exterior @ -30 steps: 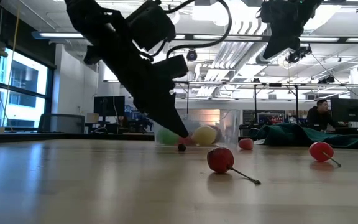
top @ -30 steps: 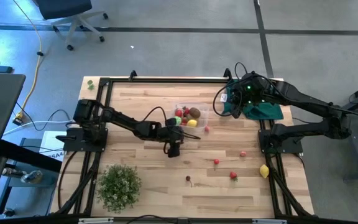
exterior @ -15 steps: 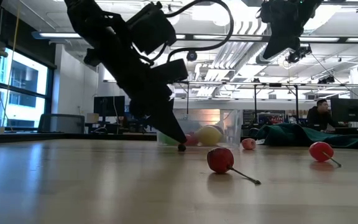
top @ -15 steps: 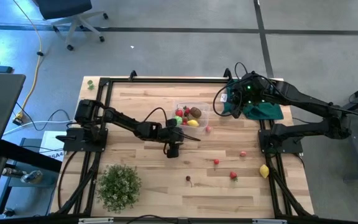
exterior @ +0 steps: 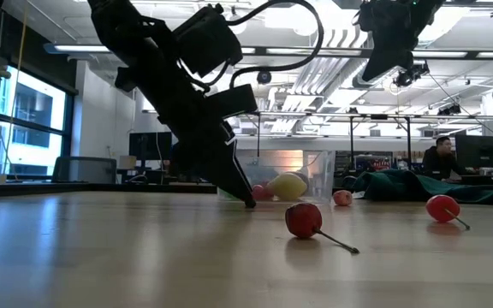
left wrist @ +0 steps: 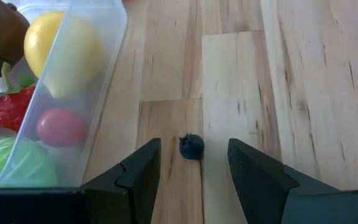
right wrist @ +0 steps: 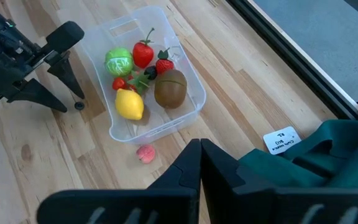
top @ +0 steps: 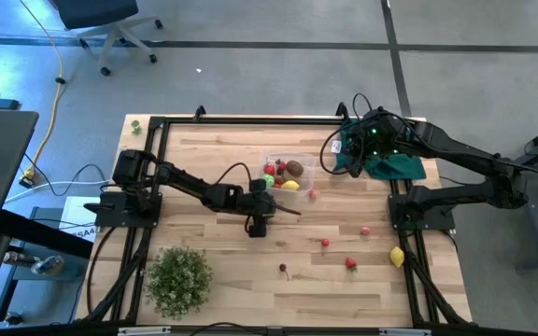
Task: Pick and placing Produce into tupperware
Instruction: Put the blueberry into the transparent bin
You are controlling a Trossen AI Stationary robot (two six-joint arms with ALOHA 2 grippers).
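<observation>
- While both arms reach over the light wooden table, the nearest things are a bushy green plant, a small dark fruit with a stem, a red strawberry and a yellow lemon at the right edge.
- A little farther lie two small red fruits, well apart from each other.
- At the middle of the table the left gripper points down to the wood, its two dark fingers parted and grasping nothing; a tiny dark blue berry lies on the boards between the tips.
- Just beside it stands the clear rectangular plastic tub, holding a green ball, a yellow lemon, a brown kiwi and some red fruits.
- A small pink fruit lies on the table close outside the tub.
- Farthest, the right gripper hangs high above a dark green cloth, its fingers pressed together and empty.
</observation>
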